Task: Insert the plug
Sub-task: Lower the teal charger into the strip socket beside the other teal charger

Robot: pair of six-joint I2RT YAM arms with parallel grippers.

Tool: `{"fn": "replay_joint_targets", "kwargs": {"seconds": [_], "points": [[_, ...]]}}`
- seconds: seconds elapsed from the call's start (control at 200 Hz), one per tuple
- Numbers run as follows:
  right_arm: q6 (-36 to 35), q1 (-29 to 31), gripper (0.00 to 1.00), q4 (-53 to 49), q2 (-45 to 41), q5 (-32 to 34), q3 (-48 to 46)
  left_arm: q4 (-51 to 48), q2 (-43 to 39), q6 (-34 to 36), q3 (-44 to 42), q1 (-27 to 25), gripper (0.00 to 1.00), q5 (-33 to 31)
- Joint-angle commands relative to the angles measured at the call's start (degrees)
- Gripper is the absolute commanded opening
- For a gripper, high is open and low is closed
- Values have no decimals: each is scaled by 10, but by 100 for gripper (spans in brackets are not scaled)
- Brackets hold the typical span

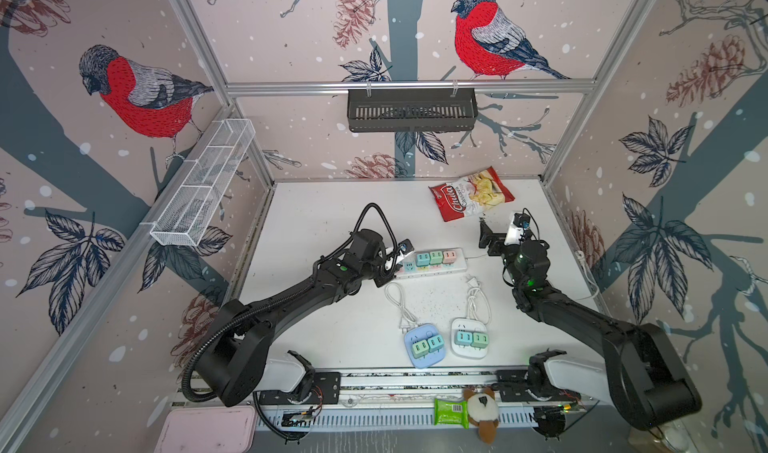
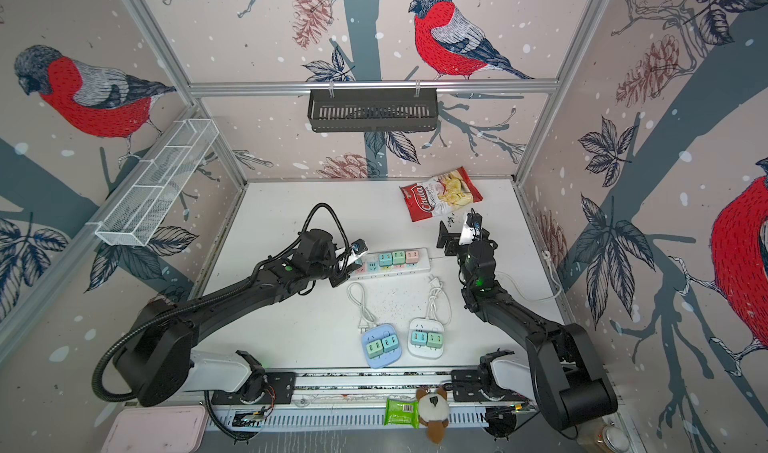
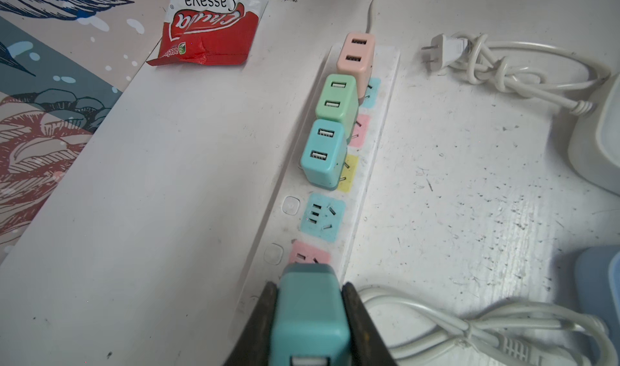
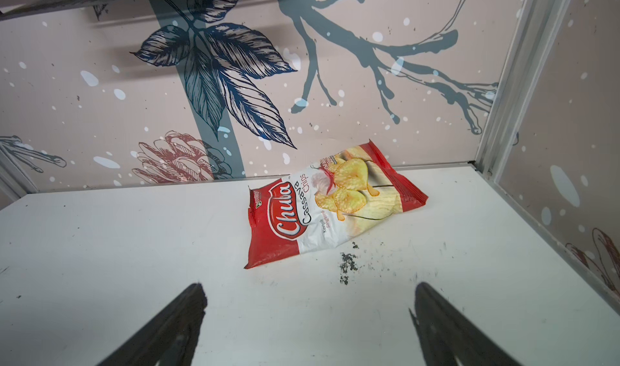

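A teal plug (image 3: 310,314) sits between the fingers of my left gripper (image 3: 310,288), which is shut on it. Its far end hangs over the pink socket (image 3: 310,255) at the near end of the white power strip (image 3: 379,129); whether the prongs are in cannot be seen. Beyond it lies a free blue socket (image 3: 322,218). Further along, teal (image 3: 322,153), green (image 3: 335,99) and pink (image 3: 355,54) plugs stand in the strip. In both top views the left gripper (image 1: 395,264) (image 2: 351,264) is at the strip's left end. My right gripper (image 4: 308,297) (image 1: 484,233) is open, holding nothing, right of the strip.
A chips bag (image 1: 471,193) lies at the back right. A blue adapter (image 1: 424,345) and a white adapter (image 1: 469,338), each with two plugs and a coiled cord, sit at the front. A loose two-pin cord plug (image 3: 443,52) lies beside the strip.
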Motion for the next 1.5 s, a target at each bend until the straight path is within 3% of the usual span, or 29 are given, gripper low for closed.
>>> {"fn": "replay_joint_targets", "kwargs": {"seconds": [0.0,0.36,0.731,1.496], "points": [[38,-12,98,6,34,6,11,3,-2,55,-5,0,0,2],[66,-36,98,-17,65,3,34,-27,47,82,20,-3,0,-18],[68,-38,98,-21,74,-3,40,-39,85,117,52,-6,0,12],[73,-44,98,-24,78,-7,43,-128,219,164,193,-15,0,38]]}}
